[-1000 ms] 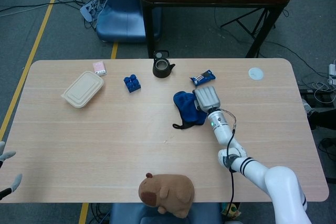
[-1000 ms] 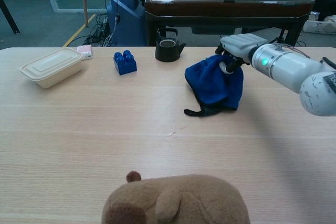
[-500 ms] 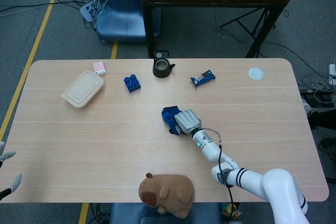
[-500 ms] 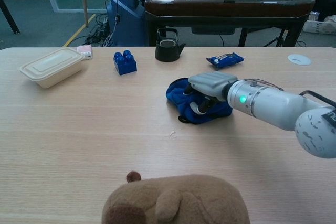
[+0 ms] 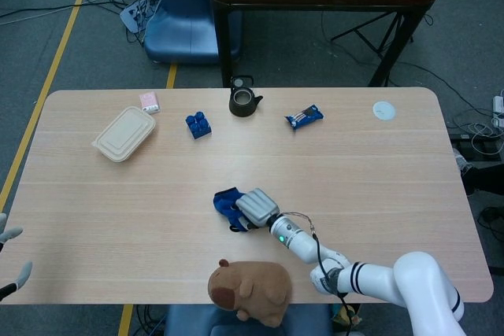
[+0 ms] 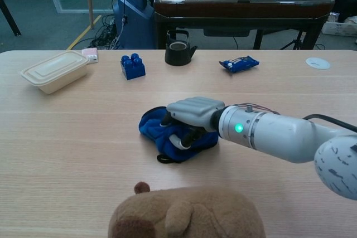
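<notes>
My right hand (image 5: 256, 206) (image 6: 190, 116) grips a bunched blue cloth (image 5: 227, 204) (image 6: 164, 136) and rests with it on the wooden table (image 5: 378, 179), a little ahead of the brown plush toy (image 5: 250, 291) (image 6: 189, 213). Its fingers curl down into the fabric. My left hand (image 5: 12, 265) shows only at the left edge of the head view, off the table, with its fingers apart and nothing in them.
At the back of the table sit a beige lidded food box (image 5: 124, 133) (image 6: 54, 70), a pink packet (image 5: 149, 101), a blue toy brick (image 5: 198, 124) (image 6: 133, 66), a dark teapot (image 5: 244, 100) (image 6: 179, 48), a blue snack wrapper (image 5: 304, 116) (image 6: 239, 63) and a white disc (image 5: 383, 110).
My right hand has dragged the blue cloth from the table's middle back toward the near edge and to the left, close to the plush toy. The snack wrapper came into view behind it.
</notes>
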Controlling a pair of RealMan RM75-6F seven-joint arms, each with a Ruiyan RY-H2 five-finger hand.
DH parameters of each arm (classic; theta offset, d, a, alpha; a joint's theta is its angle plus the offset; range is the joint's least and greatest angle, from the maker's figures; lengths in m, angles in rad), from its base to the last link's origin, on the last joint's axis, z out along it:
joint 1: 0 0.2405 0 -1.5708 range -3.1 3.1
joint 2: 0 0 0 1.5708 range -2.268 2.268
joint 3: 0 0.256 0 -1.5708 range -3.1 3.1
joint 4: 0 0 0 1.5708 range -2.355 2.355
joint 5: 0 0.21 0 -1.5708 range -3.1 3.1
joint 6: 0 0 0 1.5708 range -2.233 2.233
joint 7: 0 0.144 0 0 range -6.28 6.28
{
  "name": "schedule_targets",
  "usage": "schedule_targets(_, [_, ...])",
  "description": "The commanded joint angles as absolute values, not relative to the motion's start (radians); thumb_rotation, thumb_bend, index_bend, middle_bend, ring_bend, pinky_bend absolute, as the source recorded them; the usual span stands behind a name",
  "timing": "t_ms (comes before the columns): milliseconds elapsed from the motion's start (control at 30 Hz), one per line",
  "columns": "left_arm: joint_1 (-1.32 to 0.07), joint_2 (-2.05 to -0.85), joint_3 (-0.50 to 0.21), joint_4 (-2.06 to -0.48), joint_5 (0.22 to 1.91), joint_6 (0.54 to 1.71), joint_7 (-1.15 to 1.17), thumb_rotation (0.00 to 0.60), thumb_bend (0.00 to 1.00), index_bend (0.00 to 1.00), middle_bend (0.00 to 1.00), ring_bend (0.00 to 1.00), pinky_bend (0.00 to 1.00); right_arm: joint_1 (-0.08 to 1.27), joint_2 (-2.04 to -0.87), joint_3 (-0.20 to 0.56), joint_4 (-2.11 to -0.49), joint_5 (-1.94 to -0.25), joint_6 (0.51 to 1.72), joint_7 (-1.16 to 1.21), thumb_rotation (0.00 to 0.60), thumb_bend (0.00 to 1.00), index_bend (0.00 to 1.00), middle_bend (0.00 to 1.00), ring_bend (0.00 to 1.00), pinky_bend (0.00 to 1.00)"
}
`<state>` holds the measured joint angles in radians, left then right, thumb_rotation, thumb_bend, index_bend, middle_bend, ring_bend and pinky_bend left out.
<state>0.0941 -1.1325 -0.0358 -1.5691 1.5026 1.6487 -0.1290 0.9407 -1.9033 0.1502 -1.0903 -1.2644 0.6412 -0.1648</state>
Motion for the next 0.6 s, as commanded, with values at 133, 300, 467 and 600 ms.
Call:
schedule_targets(133, [0.096,-1.131,-0.036,-1.569,1.503,1.652,-0.132,0.6,0.28,0.26,0.09,0.06,0.06,0.945,-1.91,0.138,-1.059,-1.259,0.634,-0.196,0.6,0.66,0.65,0.65,0.57,0.71])
schedule_targets(300, [0.093,-1.135,-0.037,-1.566,1.505,1.648,-0.132,0.6,0.28,0.26,0.09,0.06,0.06,0.941,-1.902,0.14,-1.022,-1.235,0.637,-0.225,0.6,0.66,0.65,0.65,0.57,0.71])
schedule_targets(467, [0.09,-1.138,-0.037,-1.562,1.505,1.643,-0.133,0.6,0.28,0.26,0.09,0.06,0.06,0.937,-1.892,0.154,-0.974,-1.198,0.64,-0.256,0.6,0.66,0.65,0.65,0.57,0.71])
schedule_targets(600, [0.089,-1.138,-0.038,-1.56,1.505,1.643,-0.134,0.6,0.28,0.26,0.09,0.06,0.06,0.937,-1.888,0.175,-0.925,-1.16,0.641,-0.277,0.6,0.66,0.65,0.65,0.57,0.71])
